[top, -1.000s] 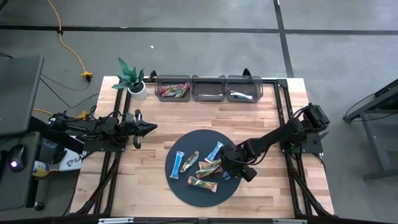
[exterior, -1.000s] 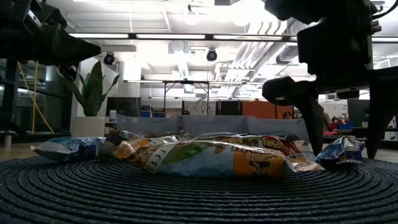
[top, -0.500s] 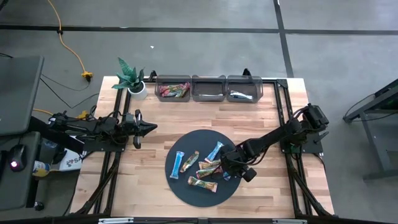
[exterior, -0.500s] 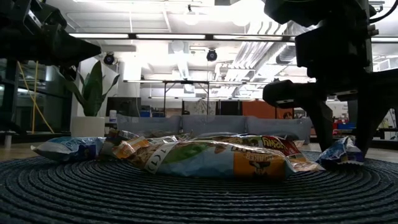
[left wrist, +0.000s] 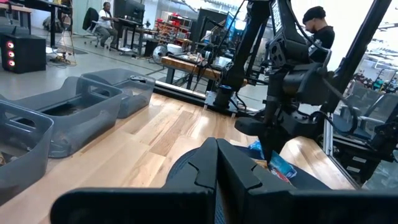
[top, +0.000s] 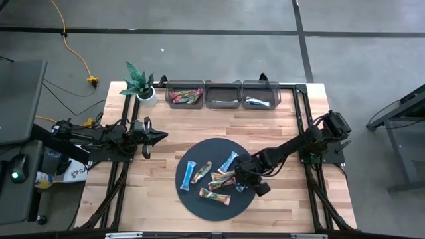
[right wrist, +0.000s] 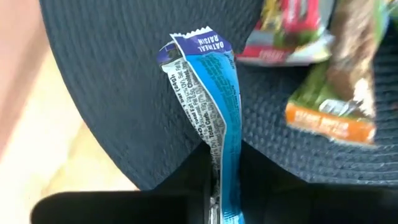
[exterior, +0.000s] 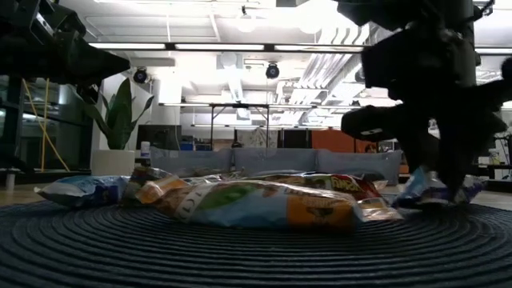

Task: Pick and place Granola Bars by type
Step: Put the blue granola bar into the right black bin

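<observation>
the right gripper (right wrist: 214, 186) pinches a light blue oatmeal raisin bar (right wrist: 208, 93) on the dark round mat (top: 192, 199) near the table's front edge, its long axis running straight out from the fingers; the high view hides that bar under the gripper (top: 247, 184), and the left gripper (top: 158, 136) waits clenched near the left edge
</observation>
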`<state>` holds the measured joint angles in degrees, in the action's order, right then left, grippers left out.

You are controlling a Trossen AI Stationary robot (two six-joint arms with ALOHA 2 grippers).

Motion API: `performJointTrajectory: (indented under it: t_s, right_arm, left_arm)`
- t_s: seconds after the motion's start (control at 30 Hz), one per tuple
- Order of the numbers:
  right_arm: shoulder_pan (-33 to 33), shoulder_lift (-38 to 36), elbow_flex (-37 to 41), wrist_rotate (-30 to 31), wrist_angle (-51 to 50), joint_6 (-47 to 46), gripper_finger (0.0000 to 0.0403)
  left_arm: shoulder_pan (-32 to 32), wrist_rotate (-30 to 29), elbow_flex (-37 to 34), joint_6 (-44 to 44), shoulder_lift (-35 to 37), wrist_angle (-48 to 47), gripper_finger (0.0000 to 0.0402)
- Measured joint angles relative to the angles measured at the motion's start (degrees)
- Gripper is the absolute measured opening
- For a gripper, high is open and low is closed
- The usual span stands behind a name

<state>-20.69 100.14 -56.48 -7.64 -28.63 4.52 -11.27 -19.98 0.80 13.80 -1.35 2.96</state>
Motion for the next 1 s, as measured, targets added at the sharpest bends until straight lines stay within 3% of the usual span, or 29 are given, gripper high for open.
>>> performJointTrajectory:
  t_s: [0.27, 0.57, 1.0]
  right_arm:
    - [0.1, 0.0, -6.4, -2.7, 0.3, -4.7, 0.0034]
    - [0.1, 0.0, -19.0, -6.1, 0.4, -7.3, 0.0031]
    - [3.6, 0.0, -41.9, 13.2, -6.5, -0.4, 0.0026]
  left_arm:
    - [0.0, 0.0, 0.0, 0.0, 0.0, 0.0, 0.0001]
    - [0.0, 0.0, 0.0, 0.0, 0.0, 0.0, 0.0001]
    - [0.0, 0.0, 0.0, 0.0, 0.0, 0.0, 0.0001]
